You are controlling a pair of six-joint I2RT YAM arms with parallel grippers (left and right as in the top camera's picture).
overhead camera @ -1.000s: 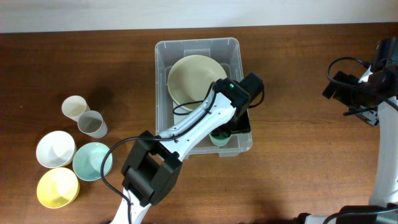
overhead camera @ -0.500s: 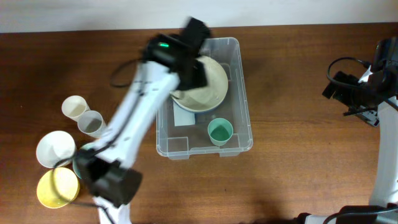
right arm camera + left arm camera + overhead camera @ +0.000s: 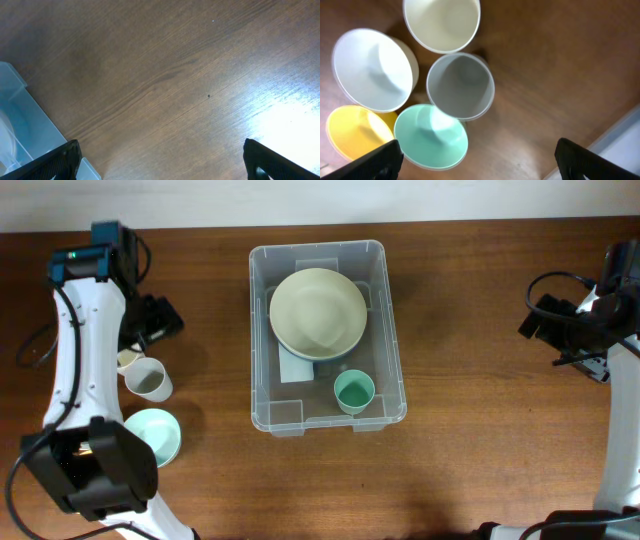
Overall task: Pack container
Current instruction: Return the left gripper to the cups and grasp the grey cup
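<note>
Left arm swung off the container (image 3: 393,350) to upper left of overhead frame; green cup (image 3: 353,391) now sits inside, lower right, beside cream bowl (image 3: 318,312). Container at table centre. Left gripper (image 3: 477,162) fingers spread wide, holding nothing, hovering over crowded dishes: grey cup (image 3: 461,86), cream cup (image 3: 441,22), white bowl (image 3: 372,67), mint bowl (image 3: 431,137), yellow bowl (image 3: 355,132). Right gripper (image 3: 162,162) also wide open, empty, over bare wood at right edge. Likely next: pick a cup. Risk: pieces packed close, some touching, so a wide finger coming down could hit a neighbour and tip or shove it.
</note>
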